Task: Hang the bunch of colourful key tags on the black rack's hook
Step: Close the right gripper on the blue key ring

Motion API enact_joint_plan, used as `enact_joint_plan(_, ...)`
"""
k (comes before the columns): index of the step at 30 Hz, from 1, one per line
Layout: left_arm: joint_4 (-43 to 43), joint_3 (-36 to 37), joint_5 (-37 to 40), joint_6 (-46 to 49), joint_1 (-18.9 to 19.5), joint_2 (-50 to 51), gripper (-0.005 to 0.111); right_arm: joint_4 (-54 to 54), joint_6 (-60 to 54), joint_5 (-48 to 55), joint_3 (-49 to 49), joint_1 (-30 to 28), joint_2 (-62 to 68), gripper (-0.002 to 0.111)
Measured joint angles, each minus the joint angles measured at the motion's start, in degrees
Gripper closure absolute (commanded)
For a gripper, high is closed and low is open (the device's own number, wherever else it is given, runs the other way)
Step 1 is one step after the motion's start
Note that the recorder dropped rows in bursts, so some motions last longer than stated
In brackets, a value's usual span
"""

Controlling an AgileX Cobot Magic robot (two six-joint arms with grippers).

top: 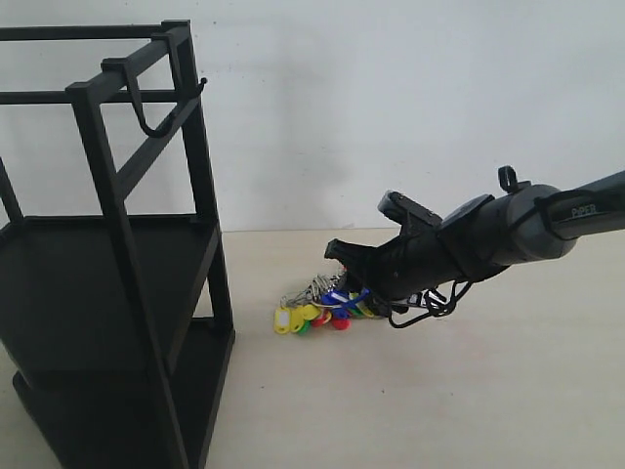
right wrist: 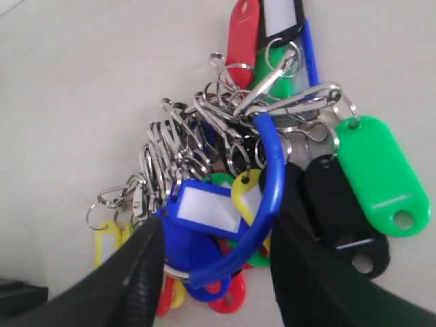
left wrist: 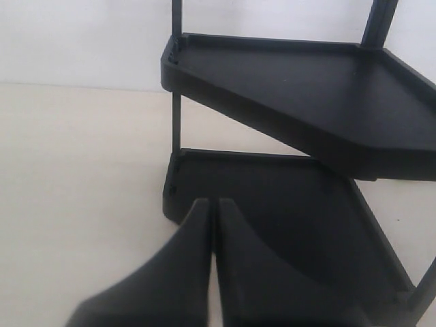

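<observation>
The colourful key tag bunch [top: 314, 313] lies on the pale table just right of the black rack [top: 117, 244]. My right gripper [top: 344, 283] is down over the bunch and open. In the right wrist view its fingers [right wrist: 216, 228] straddle the bunch [right wrist: 225, 157], with the blue-sleeved ring [right wrist: 270, 184] and a blue tag between them. The hook [top: 146, 125] hangs from the rack's top bar, high above the bunch, with nothing on it. My left gripper [left wrist: 212, 204] is shut on nothing and faces the rack's lower shelf [left wrist: 272, 204]; it is out of the exterior view.
The rack's upper shelf [left wrist: 306, 102] juts out above the lower one near my left gripper. A diagonal brace [top: 156, 156] runs under the hook. Bare table [top: 439, 391] lies to the right and front of the bunch.
</observation>
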Motion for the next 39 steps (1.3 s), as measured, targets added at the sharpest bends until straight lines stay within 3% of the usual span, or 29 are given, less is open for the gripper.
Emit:
enact_joint_plan(35,0.0,0.0,0.0,0.0,0.0,0.0,0.102,0.9,2.5,-2.8,-1.4,0.1,2.9,0.068)
enact_joint_plan(37,0.0,0.0,0.0,0.0,0.0,0.0,0.102,0.9,2.5,-2.1,-2.1,0.1,3.1,0.074)
enact_joint_plan(39,0.0,0.0,0.0,0.0,0.0,0.0,0.102,0.9,2.5,-2.0,-2.2,0.1,3.1,0.088)
